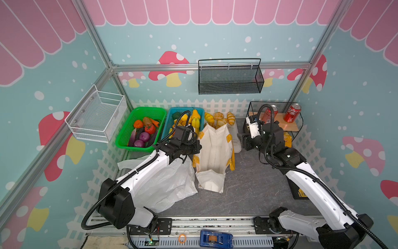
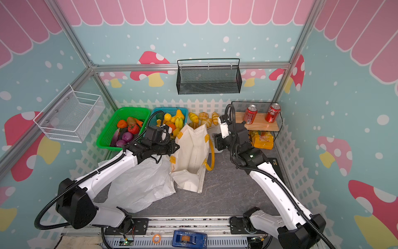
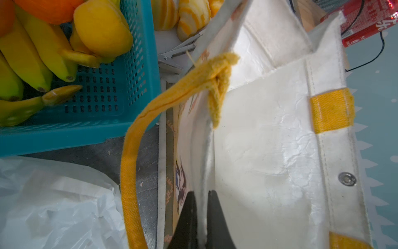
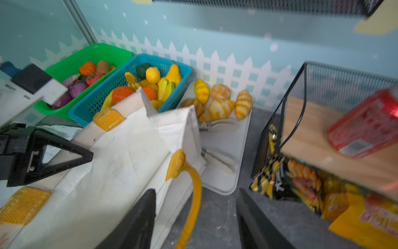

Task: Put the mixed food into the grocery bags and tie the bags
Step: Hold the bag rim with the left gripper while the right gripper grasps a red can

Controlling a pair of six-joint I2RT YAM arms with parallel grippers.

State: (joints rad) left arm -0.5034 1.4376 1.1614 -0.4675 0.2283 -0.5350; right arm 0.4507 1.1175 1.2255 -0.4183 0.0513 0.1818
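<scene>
The stiff white tote [image 1: 213,151] [image 2: 191,151] with yellow handles stands open mid-table. My left gripper [image 1: 199,147] [image 3: 202,194] is shut on the tote's left rim. My right gripper [image 1: 242,140] [image 4: 196,191] is open beside the tote's right side, where a yellow handle [image 4: 193,211] hangs loose clear of its fingers. The crinkly white plastic bag [image 1: 168,185] lies flat under the left arm. Two red soda cans [image 2: 250,114] [image 2: 272,112] stand on the wooden shelf. The tomato [image 1: 150,128] and two purple onions [image 1: 144,136] [image 1: 139,143] lie in the green basket [image 1: 120,138].
A blue basket [image 1: 170,116] of yellow fruit sits behind the left gripper. Croissants [image 1: 219,118] lie on a white tray [image 1: 237,144] behind the tote. Yellow snack packs [image 2: 263,139] sit under the wire shelf. Two wire baskets [image 1: 230,79] [image 1: 97,116] hang on the walls.
</scene>
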